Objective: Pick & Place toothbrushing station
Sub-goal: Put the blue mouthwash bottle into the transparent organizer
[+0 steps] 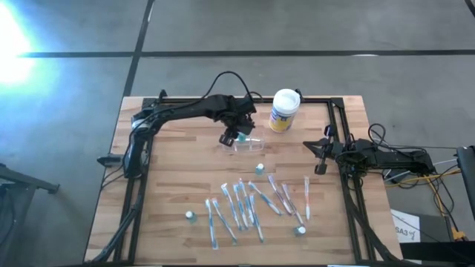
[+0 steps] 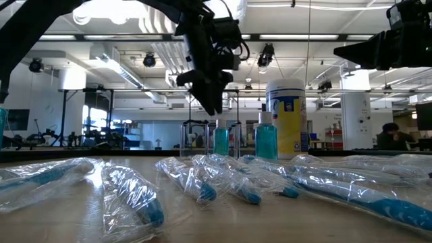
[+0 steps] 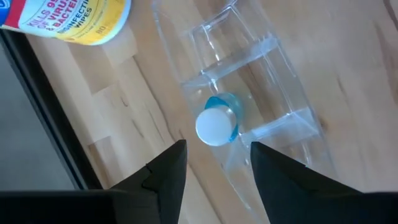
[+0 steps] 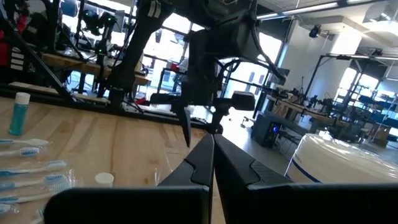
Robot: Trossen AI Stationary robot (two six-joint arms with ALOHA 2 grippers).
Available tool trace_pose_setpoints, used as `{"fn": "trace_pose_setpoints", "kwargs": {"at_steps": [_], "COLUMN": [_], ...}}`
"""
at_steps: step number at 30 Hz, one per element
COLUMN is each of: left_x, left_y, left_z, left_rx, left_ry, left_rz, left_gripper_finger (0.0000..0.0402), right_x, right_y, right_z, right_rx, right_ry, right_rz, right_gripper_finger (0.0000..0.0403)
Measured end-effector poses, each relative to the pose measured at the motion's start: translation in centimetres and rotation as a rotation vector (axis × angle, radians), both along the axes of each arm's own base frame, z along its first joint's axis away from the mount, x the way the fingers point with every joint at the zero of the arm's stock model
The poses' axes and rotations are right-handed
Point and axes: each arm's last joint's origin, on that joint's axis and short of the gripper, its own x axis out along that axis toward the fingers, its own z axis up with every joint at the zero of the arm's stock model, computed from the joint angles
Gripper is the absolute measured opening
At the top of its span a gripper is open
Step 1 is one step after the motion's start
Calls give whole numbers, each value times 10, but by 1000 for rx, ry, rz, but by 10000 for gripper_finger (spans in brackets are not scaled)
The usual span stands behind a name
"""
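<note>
**Left claw sits right over the station**

Nearest you on the tabletop (image 1: 171, 185) lie the wrapped toothbrushes (image 1: 249, 204); beyond them stands the clear toothbrushing station (image 1: 249, 145). Your left claw (image 1: 231, 136) hovers spread directly above its left end, pinching nothing, with a small blue bottle (image 3: 217, 124) standing in the compartment below. The holder's long axis runs left to right. The right claw (image 1: 320, 152), pressed together, waits well apart at the right edge, so the left arm is nearer.

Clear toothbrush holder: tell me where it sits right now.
In the high view the clear holder lies toward the table's far edge, directly under the open left gripper, with the white canister just beyond it to the right.
</note>
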Motion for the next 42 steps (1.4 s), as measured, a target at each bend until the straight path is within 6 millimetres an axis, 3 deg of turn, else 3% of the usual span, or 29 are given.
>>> {"fn": "trace_pose_setpoints", "kwargs": {"at_steps": [5,9,11,16,21,26,30,35,42], "left_x": [-14,-36,-50,-96,-149,-196,-224,-248,-266], "left_y": [-5,-14,-19,-37,-54,-71,-81,-90,-96], "left_z": [17,31,42,57,59,42,20,-6,-23], "left_rx": [-60,-277,-369,-348,-326,-440,-519,-570,-579], "left_ry": [21,-43,-128,-356,-689,-993,-1138,-1212,-1247], "left_rz": [106,118,93,86,153,266,294,293,283], "left_gripper_finger": [180,154,123,21,14,10,4,13,4], "right_x": [0,0,0,0,0,0,0,0,0], "right_y": [0,0,0,0,0,0,0,0,0], "right_z": [0,0,0,0,0,0,0,0,1], "right_rx": [0,0,0,20,29,41,44,44,44], "right_ry": [1,5,6,0,-3,-13,-14,-15,-26], "right_rz": [1,0,1,3,4,6,6,6,7], "right_gripper_finger": [8,8,8,8,8,8,8,8,8]}}
